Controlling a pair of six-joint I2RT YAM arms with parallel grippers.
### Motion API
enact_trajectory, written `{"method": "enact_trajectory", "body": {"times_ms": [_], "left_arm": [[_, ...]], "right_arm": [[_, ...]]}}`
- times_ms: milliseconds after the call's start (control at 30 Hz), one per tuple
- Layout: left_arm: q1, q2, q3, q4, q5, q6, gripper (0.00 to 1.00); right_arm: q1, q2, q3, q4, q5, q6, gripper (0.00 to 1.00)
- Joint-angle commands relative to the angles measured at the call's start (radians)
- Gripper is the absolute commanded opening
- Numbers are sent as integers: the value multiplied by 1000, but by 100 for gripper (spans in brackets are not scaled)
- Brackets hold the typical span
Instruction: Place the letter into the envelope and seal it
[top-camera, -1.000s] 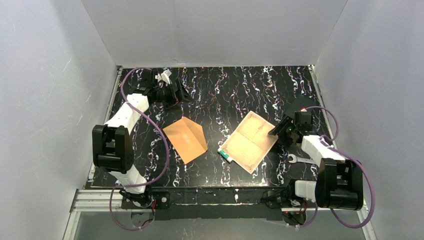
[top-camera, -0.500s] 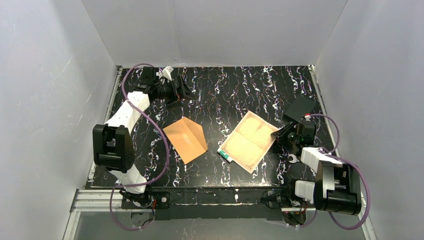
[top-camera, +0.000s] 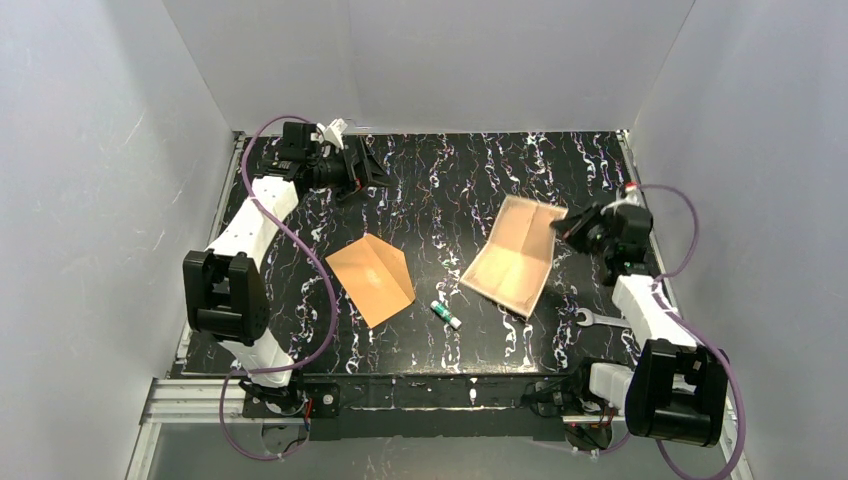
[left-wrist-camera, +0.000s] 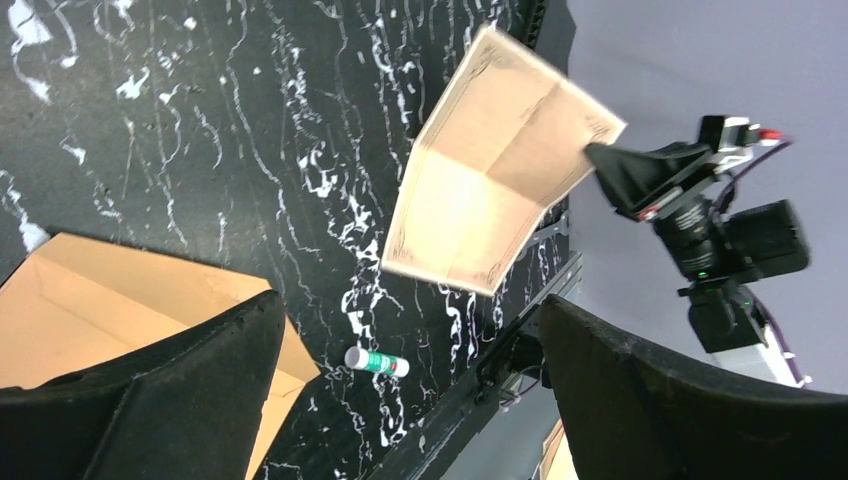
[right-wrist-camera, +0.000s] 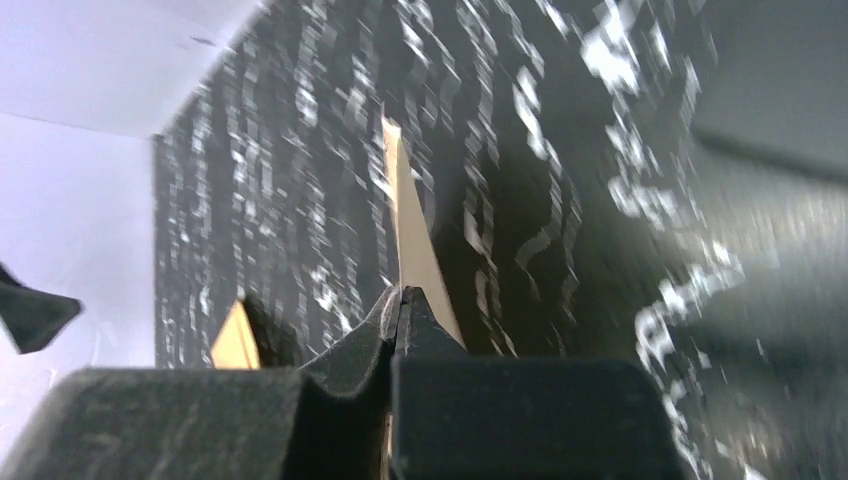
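Gripping the tilted letter (top-camera: 515, 258) in the clamped right tool (top-camera: 563, 228), holding the left tool (top-camera: 368, 171) wide, empty, likely needing transfer to the envelope (top-camera: 372, 280).

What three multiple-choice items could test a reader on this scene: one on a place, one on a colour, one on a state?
1. Where is the glue stick?
A. inside the envelope
B. on the table, between the envelope and the letter
C. on top of the letter

2. What colour is the envelope?
A. white
B. blue
C. orange-brown

3. What is the right gripper doing?
A. shut on a corner of the letter, which is lifted at that side
B. open above the envelope
C. shut on the glue stick

Answers: 1 B, it lies on bare table in the gap between them; 2 C, the top view shows plain orange-brown paper; 3 A, the right wrist view shows it pinching the paper edge.
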Motion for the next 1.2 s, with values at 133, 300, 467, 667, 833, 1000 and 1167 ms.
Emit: {"method": "enact_trajectory", "body": {"times_ms": [133, 300, 467, 667, 833, 1000, 1167], "left_arm": [[-41, 18, 135, 47, 79, -63, 97], [-64, 22, 169, 196, 140, -102, 98], [-65, 62, 269, 375, 180, -203, 98], [-115, 111, 400, 444, 221, -243, 98], [-147, 111, 466, 455, 273, -208, 98], [-147, 88, 527, 459, 320, -153, 98], [-150, 113, 656, 473, 318, -294, 98]], "right_arm": [[-2, 40, 349, 48, -186, 4, 1], [42, 71, 517, 94, -271, 62, 1], [98, 118, 721, 106, -364, 103, 1], [197, 138, 905, 141, -414, 161, 1], [213, 148, 1012, 256, -436, 293, 1], [239, 184, 1129, 358, -445, 388, 1], [259, 212, 1165, 472, -465, 482, 1]]}}
